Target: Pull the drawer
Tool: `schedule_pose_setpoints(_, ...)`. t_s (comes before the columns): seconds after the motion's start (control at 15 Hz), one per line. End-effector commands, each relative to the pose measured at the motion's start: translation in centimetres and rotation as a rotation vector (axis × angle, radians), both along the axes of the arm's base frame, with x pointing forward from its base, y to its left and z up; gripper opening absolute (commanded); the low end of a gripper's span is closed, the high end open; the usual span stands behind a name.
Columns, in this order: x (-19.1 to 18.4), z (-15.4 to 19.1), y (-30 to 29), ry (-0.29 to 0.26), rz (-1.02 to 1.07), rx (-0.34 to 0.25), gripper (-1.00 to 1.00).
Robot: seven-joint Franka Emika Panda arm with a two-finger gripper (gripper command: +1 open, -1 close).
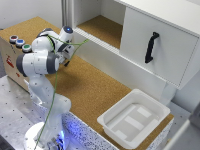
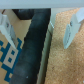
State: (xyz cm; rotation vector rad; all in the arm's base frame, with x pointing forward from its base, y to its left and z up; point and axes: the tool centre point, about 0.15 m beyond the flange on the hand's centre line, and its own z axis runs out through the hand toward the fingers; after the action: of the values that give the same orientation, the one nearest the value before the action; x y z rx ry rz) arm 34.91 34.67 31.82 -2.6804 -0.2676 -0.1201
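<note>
End effector (image 1: 67, 61) open, holding nothing – right at drawer (image 1: 157, 45) handle. Best move: squeeze black handle (image 1: 151, 47), pull straight out.

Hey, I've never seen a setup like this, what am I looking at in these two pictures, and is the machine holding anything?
The white jointed machine is a robot arm standing by a cork-topped counter. The wide picture comes from a camera off the arm; the close one comes from a camera on its wrist, looking past its two fingers. A wooden box holds the drawer, with a black bar handle. An empty white plastic tray sits on the counter. The fingers are spread apart with the handle between them, not yet gripped.
</note>
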Motion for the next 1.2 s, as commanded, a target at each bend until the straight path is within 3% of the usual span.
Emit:
schedule_pose_setpoints(0.0,-0.1,-3.0,1.6,0.025,-0.060,0.068,-1.00)
schedule_pose_setpoints(0.2,-0.2,-4.0,1.9,0.062,-0.091,0.105,-1.00)
schedule_pose_setpoints(0.4,-0.4,-4.0,1.9,0.057,-0.110,0.116,-1.00)
schedule_pose_setpoints(0.8,-0.9,-3.7,1.4,0.036,-0.123,0.093,-1.00)
schedule_pose_setpoints(1.13,-1.3,-4.6,-1.2,0.060,-0.194,0.050,-1.00)
